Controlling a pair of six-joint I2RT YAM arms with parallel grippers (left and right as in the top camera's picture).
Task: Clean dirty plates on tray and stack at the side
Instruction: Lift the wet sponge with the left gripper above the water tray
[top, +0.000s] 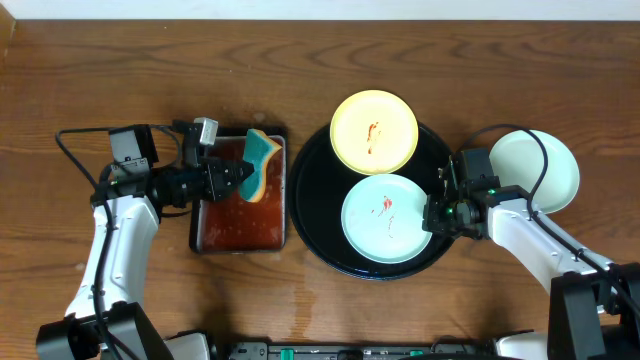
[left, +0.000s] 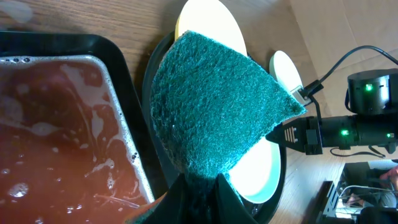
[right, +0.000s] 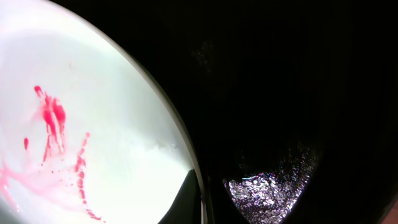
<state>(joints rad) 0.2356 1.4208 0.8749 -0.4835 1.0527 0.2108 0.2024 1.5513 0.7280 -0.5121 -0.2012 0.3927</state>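
One sponge (left: 211, 106), three plates (top: 374, 131), two trays (top: 312, 200)

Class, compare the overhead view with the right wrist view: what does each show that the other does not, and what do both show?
Only overhead: the left gripper holding the sponge over the small tray of reddish liquid, the yellow plate, and a third plate on the table beside the black tray.
Only right wrist: fine red droplets and a wet patch on the tray floor.
Both: the red-smeared mint plate on the black tray, with the right gripper at its rim.
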